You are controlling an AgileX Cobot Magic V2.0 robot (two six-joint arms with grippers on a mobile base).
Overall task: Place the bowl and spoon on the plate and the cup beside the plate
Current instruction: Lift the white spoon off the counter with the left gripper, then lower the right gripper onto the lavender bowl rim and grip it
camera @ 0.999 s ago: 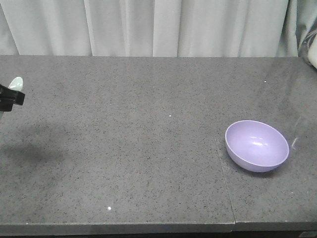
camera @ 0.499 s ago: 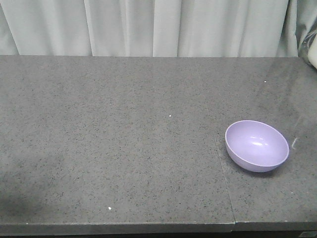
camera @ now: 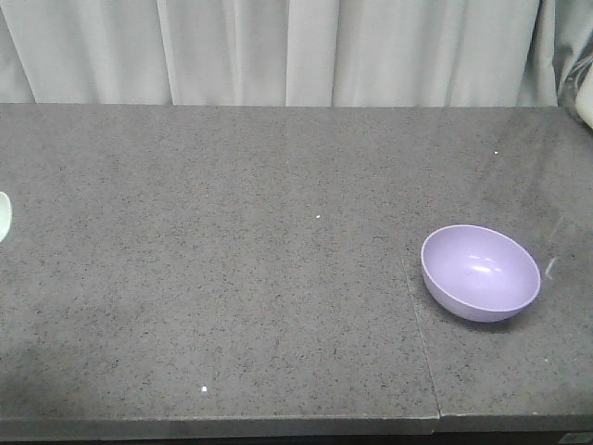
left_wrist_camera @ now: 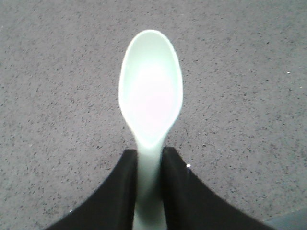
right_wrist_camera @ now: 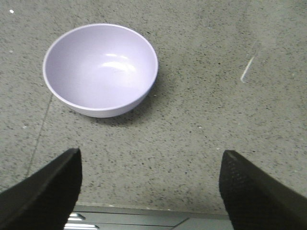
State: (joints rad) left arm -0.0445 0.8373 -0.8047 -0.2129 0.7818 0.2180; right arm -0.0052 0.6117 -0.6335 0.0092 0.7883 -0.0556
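Mint-green spoon (left_wrist_camera: 151, 96) is pinched by its handle in the left end effector (left_wrist_camera: 149, 165), held over the grey speckled table (camera: 232, 297) at the front view's left edge; lavender bowl (camera: 481, 272) sits upright at lower right; right end effector (right_wrist_camera: 151, 184) hovers near it, spread wide apart.

Clamps the left gripper (left_wrist_camera: 148, 160) on the short flat handle of a small pale mint-green plastic spoon (left_wrist_camera: 151, 91), with one black finger (left_wrist_camera: 120, 191) pressed against each side of it. Holds the oval scoop straight out ahead of the fingertips, hollow side facing up toward the wrist. Spreads the right gripper (right_wrist_camera: 149, 155) wide, its two black textured fingers (right_wrist_camera: 48, 191) far apart at the left and right, with nothing held between them. Tilts the right wrist forward and down.
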